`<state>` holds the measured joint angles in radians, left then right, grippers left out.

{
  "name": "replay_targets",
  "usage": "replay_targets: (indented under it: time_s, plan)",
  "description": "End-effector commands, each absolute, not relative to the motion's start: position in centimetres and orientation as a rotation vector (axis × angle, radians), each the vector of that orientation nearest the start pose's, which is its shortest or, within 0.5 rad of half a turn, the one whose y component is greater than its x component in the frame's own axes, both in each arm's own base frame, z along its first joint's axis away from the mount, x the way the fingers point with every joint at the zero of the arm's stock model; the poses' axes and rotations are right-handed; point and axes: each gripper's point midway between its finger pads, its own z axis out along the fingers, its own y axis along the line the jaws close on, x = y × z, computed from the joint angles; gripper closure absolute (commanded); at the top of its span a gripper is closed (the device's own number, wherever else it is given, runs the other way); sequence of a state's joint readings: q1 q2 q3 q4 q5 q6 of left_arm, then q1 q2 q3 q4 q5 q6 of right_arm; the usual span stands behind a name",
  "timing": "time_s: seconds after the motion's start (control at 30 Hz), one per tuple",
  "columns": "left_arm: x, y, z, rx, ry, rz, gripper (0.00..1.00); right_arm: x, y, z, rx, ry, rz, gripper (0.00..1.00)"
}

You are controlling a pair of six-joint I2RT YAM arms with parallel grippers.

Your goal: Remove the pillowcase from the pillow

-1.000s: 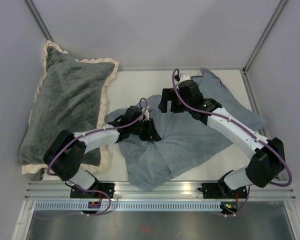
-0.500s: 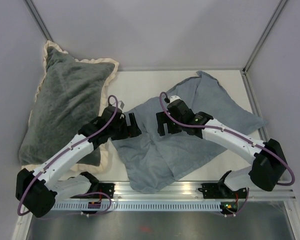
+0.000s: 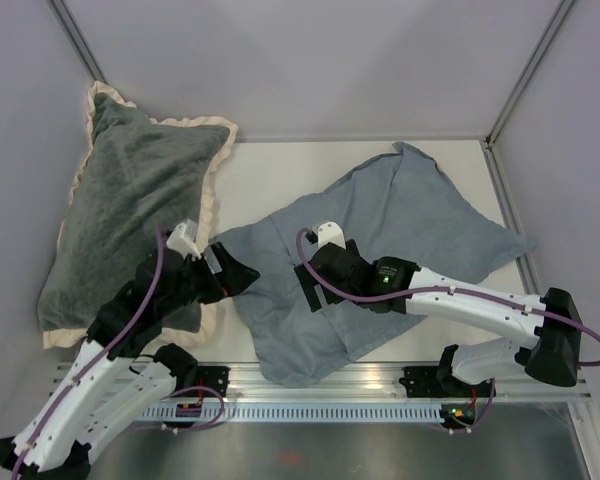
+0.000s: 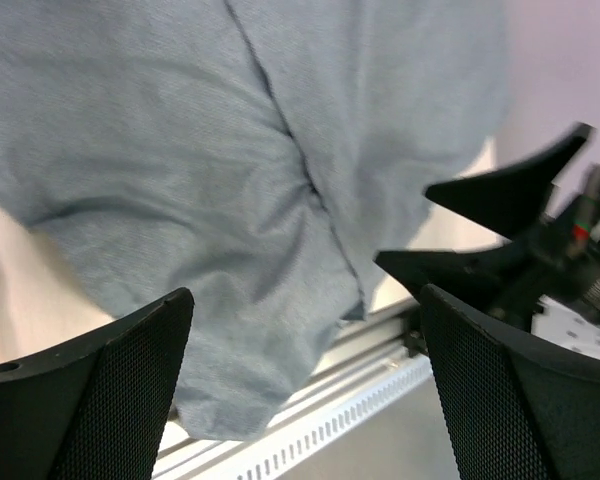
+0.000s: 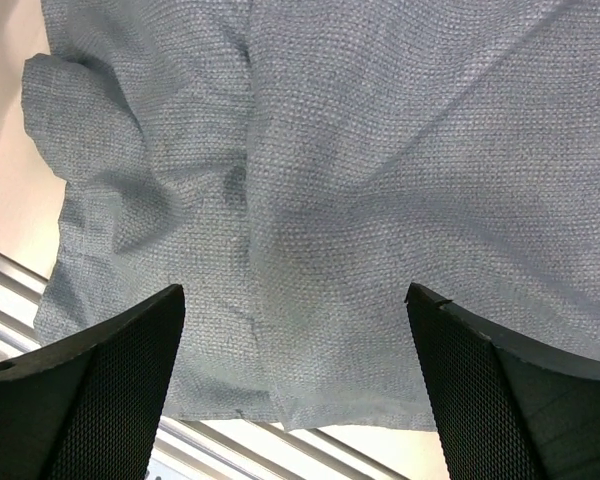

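The grey-blue pillowcase (image 3: 400,230) lies limp and creased across the middle and right of the table, one corner hanging over the near rail. A pillow shows; it is at the left of the table. My left gripper (image 3: 242,274) is open at the cloth's left edge, and the left wrist view shows the pillowcase (image 4: 230,170) beyond the empty left gripper (image 4: 305,390). Above the cloth's middle my right gripper (image 3: 310,288) also stands open. The weave of the pillowcase (image 5: 360,160) fills the right wrist view, with nothing between the fingers of the right gripper (image 5: 295,390).
A large dark grey plush pillow (image 3: 130,200) with a cream ruffle leans at the left wall. The metal rail (image 3: 320,375) runs along the near table edge. Grey walls close in the back and both sides.
My left gripper has opened, let go of the cloth and pulled back to the left. The right gripper moved nearer and leftward over the cloth, which has settled flatter.
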<state>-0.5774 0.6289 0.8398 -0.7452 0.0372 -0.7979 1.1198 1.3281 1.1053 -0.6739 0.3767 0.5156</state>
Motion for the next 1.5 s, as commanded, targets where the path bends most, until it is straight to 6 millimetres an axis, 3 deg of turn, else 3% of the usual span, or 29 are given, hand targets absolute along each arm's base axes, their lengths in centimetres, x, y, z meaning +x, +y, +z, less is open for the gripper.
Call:
replay_targets:
  time_s: [0.0, 0.2, 0.37, 0.5, 0.6, 0.7, 0.77, 0.87, 0.97, 1.0, 1.13, 1.27, 1.37, 1.47]
  plan:
    - [14.3, -16.1, 22.0, -0.328, 2.223, -1.032, 0.0, 18.3, 27.8, 17.9, -0.498, 2.289, 0.309, 0.02]
    - [12.7, -15.6, 22.9, -0.312, 2.147, -1.112, 0.0, 18.2, 27.4, 17.2, -0.52, 2.287, 0.248, 0.02]
    - [12.9, -16.6, 22.2, -0.252, 2.214, -1.109, 0.0, 19.3, 28.7, 17.8, -0.574, 2.194, 0.269, 0.02]
    - [13.3, -17.1, 20.1, -0.245, 2.258, -1.094, 0.01, 20.4, 28.8, 14.7, -0.644, 2.249, 0.112, 0.02]
    - [13.7, -17.4, 18.7, -0.229, 2.299, -1.068, 0.01, 21.5, 28.9, 12.2, -0.64, 2.32, 0.111, 0.02]
    - [14.1, -18.0, 17.8, -0.198, 2.337, -1.062, 0.01, 23.2, 29.9, 11.1, -0.624, 2.343, 0.184, 0.03]
    - [14.5, -18.5, 17.4, -0.18, 2.353, -1.061, 0.01, 24.4, 30.5, 11.5, -0.611, 2.329, 0.195, 0.05]
    - [14.8, -18.8, 17.0, -0.165, 2.367, -1.056, 0.01, 26.1, 30.6, 11.6, -0.584, 2.331, 0.165, 0.17]
    - [15.0, -18.8, 16.5, -0.161, 2.385, -1.038, 0.01, 27.4, 30.2, 11.9, -0.542, 2.343, 0.169, 0.68]
    - [15.1, -18.9, 16.4, -0.16, 2.391, -1.034, 0.01, 27.6, 30.0, 12.1, -0.526, 2.34, 0.162, 0.97]
    - [15.6, -19.2, 16.2, -0.136, 2.401, -1.021, 0.03, 29.1, 27.8, 13.9, -0.426, 2.296, 0.078, 1.0]
    - [16.5, -20.1, 16.0, -0.104, 2.435, -1.012, 0.07, 30.0, 26.3, 16.2, -0.358, 2.277, 0.105, 1.0]
    - [17.5, -21.1, 16.0, -0.081, 2.458, -1.022, 0.09, 30.5, 24.6, 16.4, -0.307, 2.306, 0.115, 1.0]
    - [18.5, -21.8, 15.7, -0.075, 2.48, -1.006, 0.09, 30.1, 24.4, 16.2, -0.319, 2.315, 0.167, 0.87]
